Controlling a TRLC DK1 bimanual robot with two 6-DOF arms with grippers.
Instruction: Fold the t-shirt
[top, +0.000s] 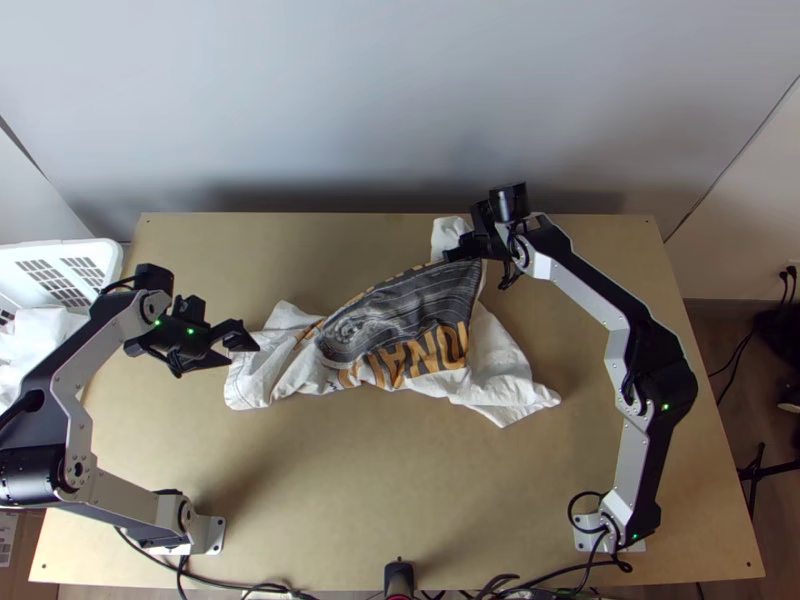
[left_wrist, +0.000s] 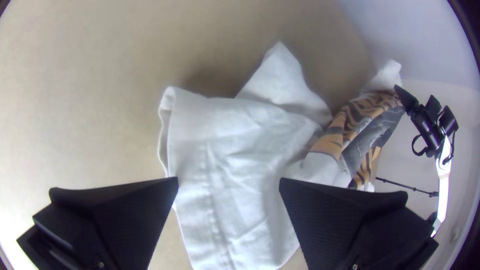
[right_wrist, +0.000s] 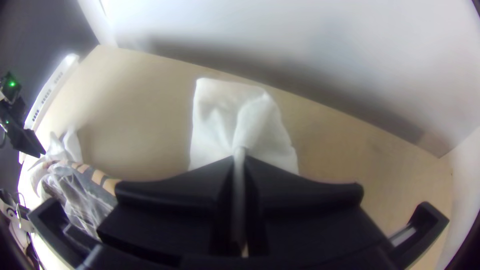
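Plainly, right wrist view: pinched cloth (right_wrist: 240, 159).

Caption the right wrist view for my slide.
Right gripper pinching white cloth of the printed t-shirt over the wooden table, white basket in the background.

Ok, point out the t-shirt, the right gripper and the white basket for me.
T-shirt (top: 400, 315): top view, on its dark printed area.
Right gripper (right_wrist: 240, 159): right wrist view, midway between its fingertips.
White basket (top: 62, 252): top view, on its slotted wall, near the rim.
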